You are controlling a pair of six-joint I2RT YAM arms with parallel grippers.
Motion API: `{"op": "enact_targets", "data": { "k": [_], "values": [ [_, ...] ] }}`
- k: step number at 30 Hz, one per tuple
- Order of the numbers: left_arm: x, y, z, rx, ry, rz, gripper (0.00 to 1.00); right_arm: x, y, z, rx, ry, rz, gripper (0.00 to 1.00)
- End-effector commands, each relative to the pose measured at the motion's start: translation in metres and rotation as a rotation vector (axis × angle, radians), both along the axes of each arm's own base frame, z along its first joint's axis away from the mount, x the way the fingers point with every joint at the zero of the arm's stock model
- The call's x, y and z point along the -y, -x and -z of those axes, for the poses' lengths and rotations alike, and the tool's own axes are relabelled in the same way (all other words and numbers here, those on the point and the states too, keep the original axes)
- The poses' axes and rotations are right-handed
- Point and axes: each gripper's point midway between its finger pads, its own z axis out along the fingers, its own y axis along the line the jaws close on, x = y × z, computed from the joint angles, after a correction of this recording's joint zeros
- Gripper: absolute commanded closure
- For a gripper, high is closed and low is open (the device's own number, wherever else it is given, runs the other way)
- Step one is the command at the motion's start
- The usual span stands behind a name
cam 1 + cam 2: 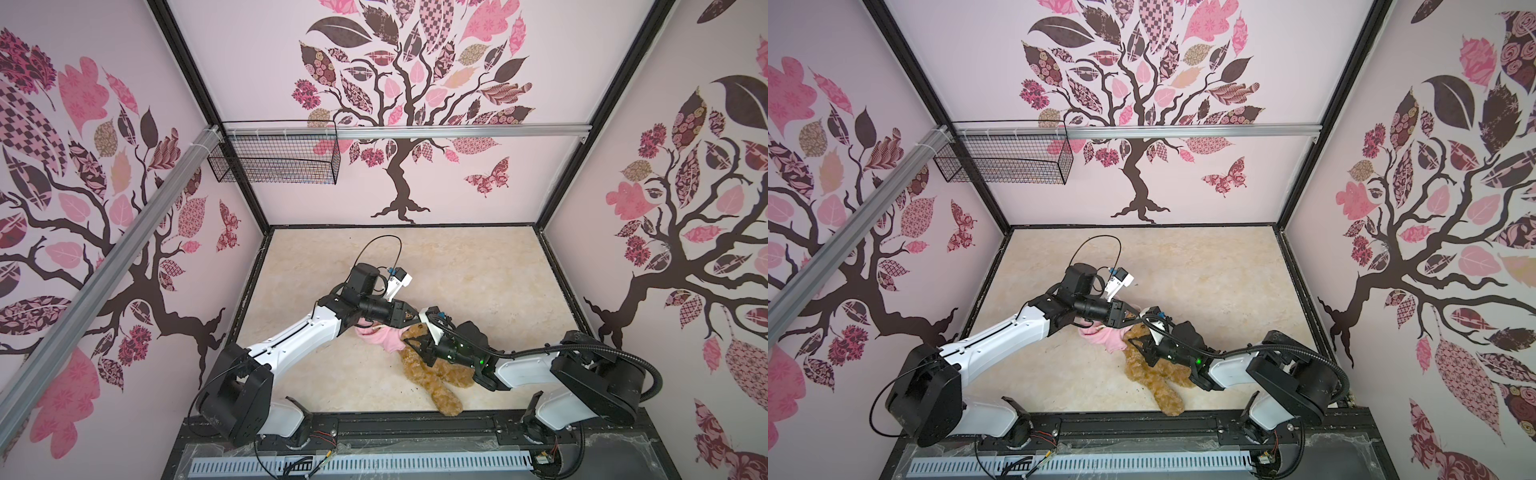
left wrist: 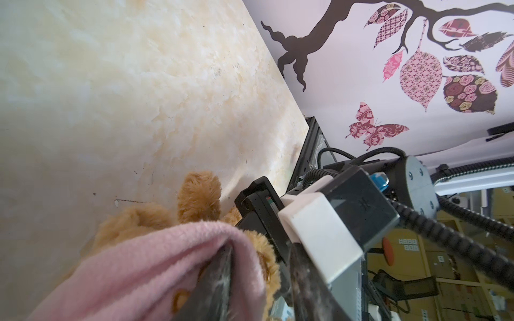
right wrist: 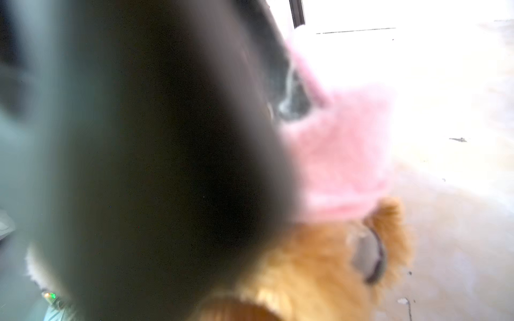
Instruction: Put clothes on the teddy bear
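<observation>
Left gripper point(image 1: 412, 317), black and two-fingered, jaws parted. In the left wrist view one dark finger point(image 2: 219, 280) sits inside a fold of the small pink fleece shirt point(image 1: 384, 336), with the cloth draped over it. Right gripper point(image 1: 406, 341) presses where shirt meets fur; its wrist view is blurred, so I cannot tell whether it pinches anything. The shaggy golden-brown plush teddy bear point(image 1: 440, 380) lies near the front edge of the cream marbled table point(image 1: 457, 266), right of the middle, one long leg reaching that edge. This step probably goes best with the shirt opening stretched wide and drawn slowly over the round head. Soft fleece likely drags on the long pile and bunches.
</observation>
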Motion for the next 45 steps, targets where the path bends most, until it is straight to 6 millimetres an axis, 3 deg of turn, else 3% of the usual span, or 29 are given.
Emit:
{"op": "enact_targets", "data": {
  "k": [1,5,13,16,19,23,27,32,38,45],
  "values": [
    [-0.003,-0.002,-0.027,0.109,0.006,0.011,0.54,0.001,-0.001,-0.001,0.015,-0.017,0.011,0.83],
    [-0.004,-0.006,-0.043,0.154,0.023,-0.007,0.45,0.003,0.0,0.005,0.01,-0.011,0.014,0.84],
    [-0.016,-0.009,-0.062,0.229,-0.007,-0.033,0.4,0.005,-0.001,0.008,0.016,0.002,0.024,0.85],
    [-0.03,-0.012,-0.068,0.264,-0.047,-0.081,0.4,0.008,-0.003,0.007,0.028,0.007,0.034,0.86],
    [-0.057,-0.016,-0.056,0.275,-0.173,-0.168,0.43,0.013,-0.004,0.002,0.044,0.005,0.04,0.87],
    [-0.084,-0.004,-0.031,0.211,-0.27,-0.204,0.56,0.023,-0.005,-0.009,0.087,0.001,0.042,0.87],
    [-0.087,0.0,-0.013,0.162,-0.299,-0.197,0.71,0.024,-0.001,-0.019,0.131,0.014,0.012,0.88],
    [-0.068,-0.001,-0.01,0.102,-0.243,-0.127,0.81,0.025,0.004,-0.026,0.166,0.032,-0.016,0.87],
    [-0.063,0.003,-0.002,0.092,-0.26,-0.088,0.81,0.026,0.001,-0.036,0.182,0.022,0.001,0.88],
    [-0.07,0.008,0.005,0.111,-0.298,-0.101,0.71,0.024,-0.006,-0.046,0.193,0.025,0.017,0.88]
  ]
}}
